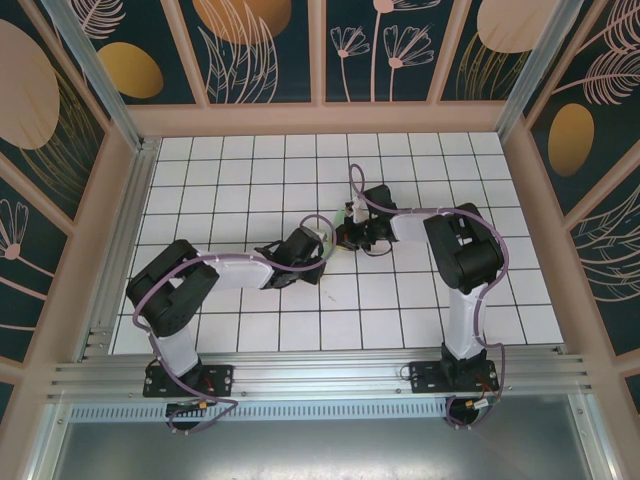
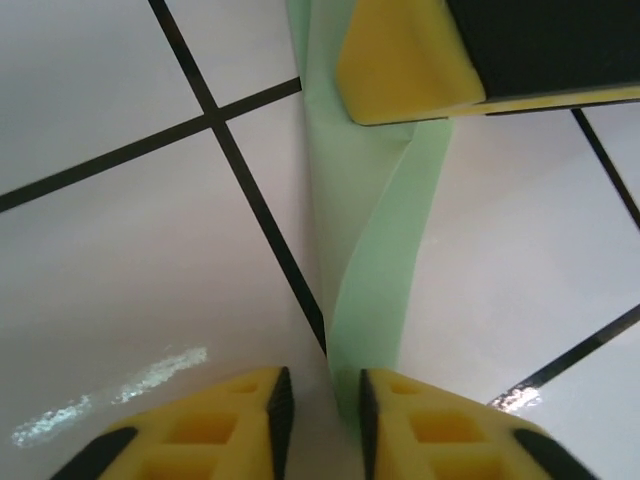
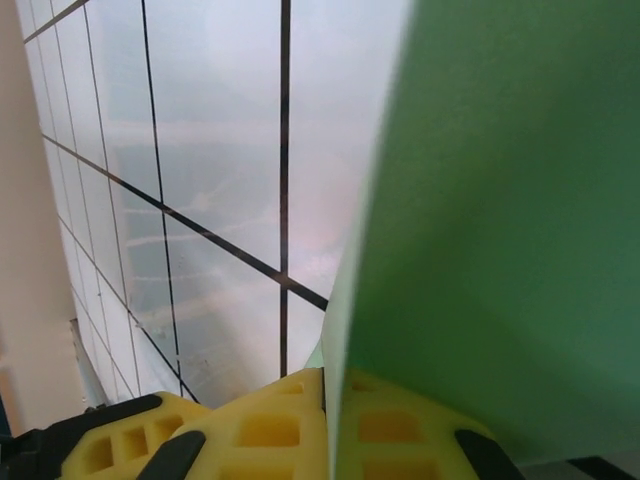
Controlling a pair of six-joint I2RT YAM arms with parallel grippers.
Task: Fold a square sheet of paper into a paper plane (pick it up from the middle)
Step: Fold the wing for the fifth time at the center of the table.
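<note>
Edgewise, the paper (image 2: 372, 250) runs from clamping right claw (image 3: 326, 390) to parted left claw (image 2: 322, 405).

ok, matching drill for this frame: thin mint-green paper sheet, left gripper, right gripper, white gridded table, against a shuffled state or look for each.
Things:
1. thin mint-green paper sheet
2. left gripper
3. right gripper
4. white gridded table

States:
A. shut on the paper
B. crossed by black lines
C. jaws slightly apart, paper edge in the gap
D. bent, running from one gripper to the other

Pairs: 1-D, 2-C, 3-A, 4-B
</note>
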